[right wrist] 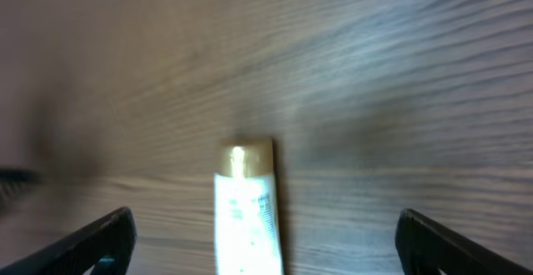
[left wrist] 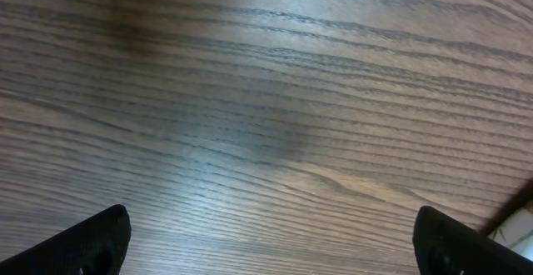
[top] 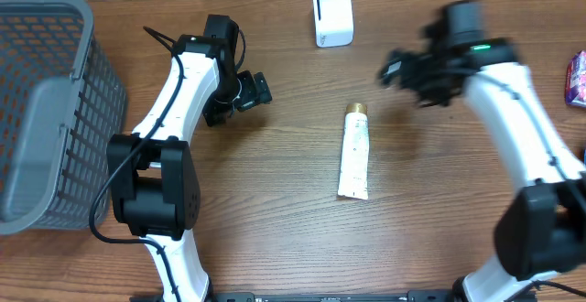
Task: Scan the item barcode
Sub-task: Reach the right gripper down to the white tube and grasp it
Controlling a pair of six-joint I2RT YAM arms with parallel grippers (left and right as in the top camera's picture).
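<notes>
The item is a white tube (top: 355, 151) with a gold cap, lying flat mid-table with the cap pointing to the far side. A white box-shaped scanner (top: 332, 15) stands at the far edge. My right gripper (top: 399, 70) hovers open just right of the cap end. In the right wrist view the tube (right wrist: 247, 221) lies between and below the wide-spread fingers of that gripper (right wrist: 266, 242), untouched. My left gripper (top: 254, 91) is open to the left of the tube. Its wrist view shows the left gripper (left wrist: 271, 242) over bare wood grain, holding nothing.
A grey plastic basket (top: 46, 110) fills the left side of the table. A pink packet (top: 576, 78) lies at the far right edge. A white object's corner (left wrist: 518, 227) peeks in at the right of the left wrist view.
</notes>
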